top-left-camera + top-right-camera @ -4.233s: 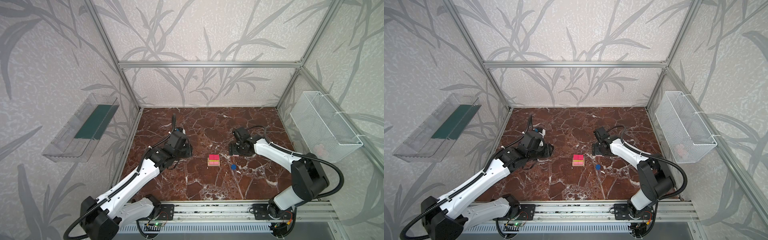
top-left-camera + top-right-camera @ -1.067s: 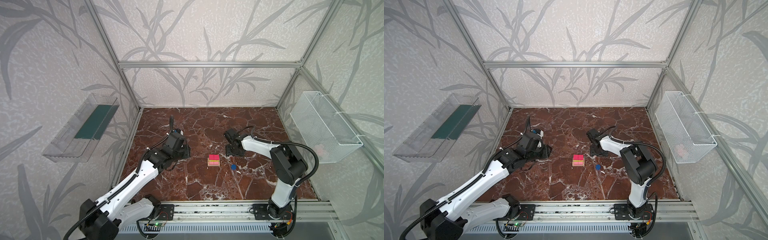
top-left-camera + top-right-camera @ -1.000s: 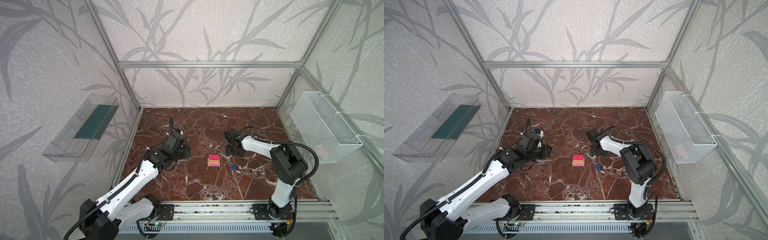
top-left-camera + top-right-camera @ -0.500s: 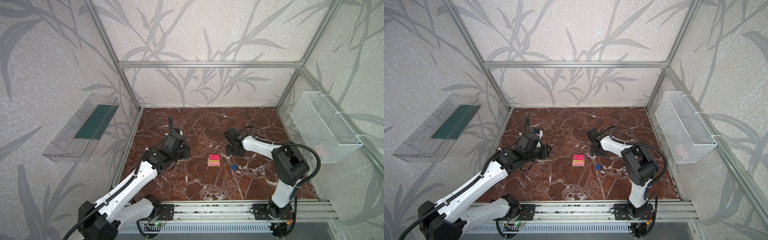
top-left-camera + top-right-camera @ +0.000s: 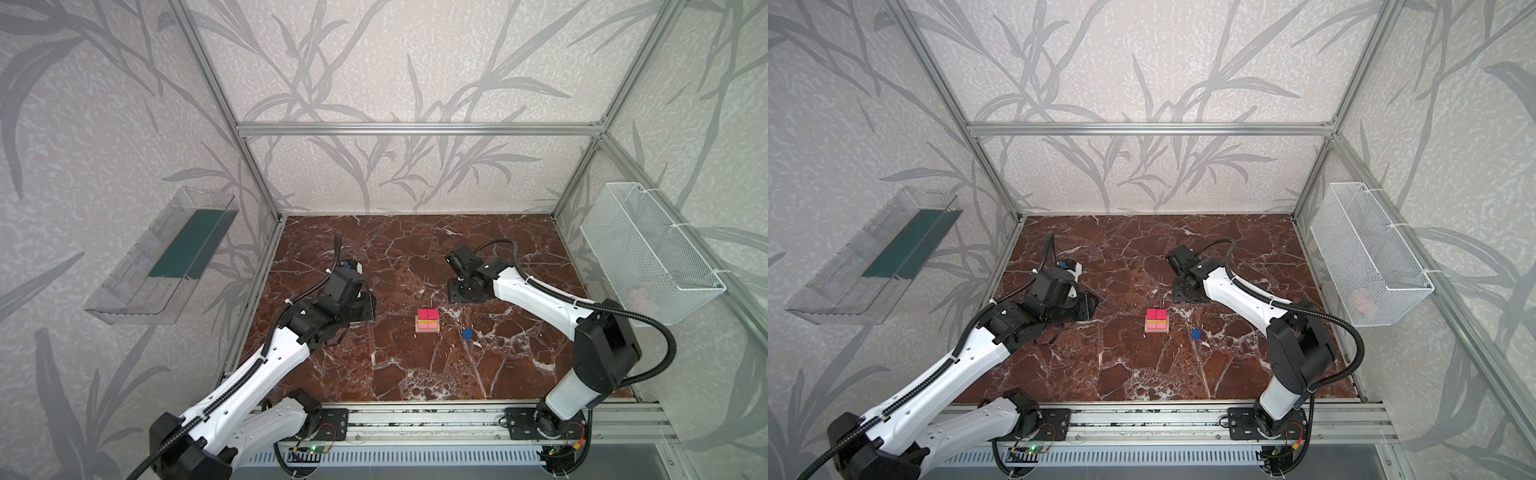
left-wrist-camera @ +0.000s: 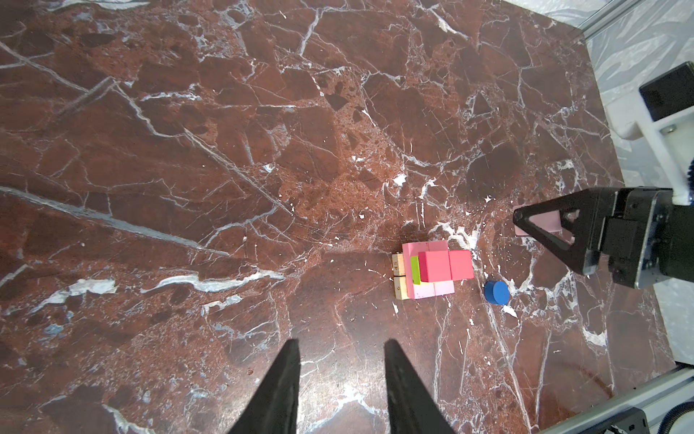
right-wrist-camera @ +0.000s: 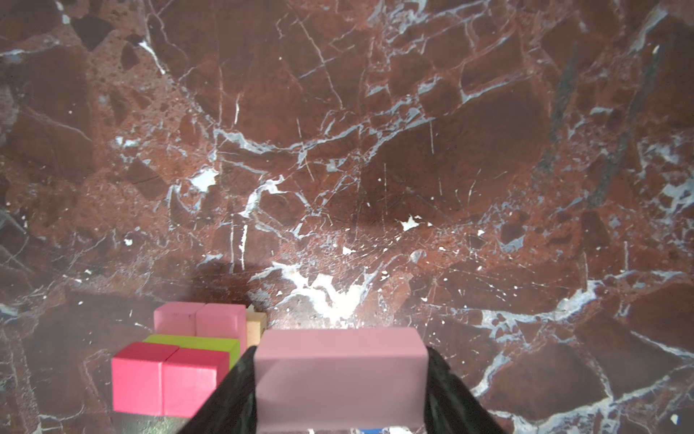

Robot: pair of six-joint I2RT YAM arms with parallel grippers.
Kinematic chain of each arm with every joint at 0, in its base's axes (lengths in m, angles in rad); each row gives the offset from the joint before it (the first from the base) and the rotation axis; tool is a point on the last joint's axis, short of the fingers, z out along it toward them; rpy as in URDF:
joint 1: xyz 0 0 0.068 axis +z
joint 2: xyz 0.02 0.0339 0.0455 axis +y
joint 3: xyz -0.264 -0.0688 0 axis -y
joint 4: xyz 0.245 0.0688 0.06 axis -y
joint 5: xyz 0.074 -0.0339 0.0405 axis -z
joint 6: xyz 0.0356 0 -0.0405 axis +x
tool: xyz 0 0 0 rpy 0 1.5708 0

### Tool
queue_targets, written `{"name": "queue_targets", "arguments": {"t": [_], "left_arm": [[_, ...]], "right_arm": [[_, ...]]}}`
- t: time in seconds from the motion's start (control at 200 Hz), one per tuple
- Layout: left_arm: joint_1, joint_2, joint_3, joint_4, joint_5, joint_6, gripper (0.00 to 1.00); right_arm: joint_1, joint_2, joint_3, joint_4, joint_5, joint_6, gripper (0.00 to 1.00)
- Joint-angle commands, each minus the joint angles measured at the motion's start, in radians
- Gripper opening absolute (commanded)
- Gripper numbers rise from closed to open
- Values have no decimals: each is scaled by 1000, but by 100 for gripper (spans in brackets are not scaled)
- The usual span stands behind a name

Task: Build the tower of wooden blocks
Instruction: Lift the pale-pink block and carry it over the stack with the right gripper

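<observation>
The tower (image 5: 428, 321) (image 5: 1157, 321) stands mid-floor: tan bars lowest, two pink bars on them, a lime-green bar and two red cubes (image 6: 445, 265) on top. A blue disc (image 5: 467, 333) (image 6: 495, 292) lies on the floor just right of it. My right gripper (image 5: 467, 289) (image 7: 340, 353) hangs behind and to the right of the tower, shut on a pink bar (image 7: 340, 375) (image 6: 540, 225) held crosswise between its fingers. My left gripper (image 5: 365, 309) (image 6: 341, 345) is to the left of the tower, open, with only bare floor between its fingers.
A white wire basket (image 5: 648, 257) hangs on the right wall with something pink (image 5: 638, 296) inside. A clear plastic tray (image 5: 166, 257) hangs on the left wall. An aluminium rail (image 5: 415, 419) carrying both arm bases runs along the front edge of the marble floor (image 5: 415, 374).
Since the earliest frames the right gripper has shifted a little left and its elbow has swung in. The left arm has drawn back slightly. In the last second the right gripper closed on the pink bar and rose a little.
</observation>
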Motion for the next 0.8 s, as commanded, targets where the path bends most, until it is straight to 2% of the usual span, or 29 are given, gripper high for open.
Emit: {"name": "queue_targets", "arguments": {"t": [0.0,0.405,0.445,0.795], "left_arm": [[8,-42,0,-44,-33,36,38],[22,-86,-26,-62,-37,79,39],[22,-89,-28,-64,-37,81,39],[22,-104,-40,-61,-23,87,39]], "right_arm": [[42,-2,64,-93,22,10,54],[186,98,189,-182,19,62,54],[197,110,199,-188,21,96,54],[253,168,243,-192,38,181,53]]}}
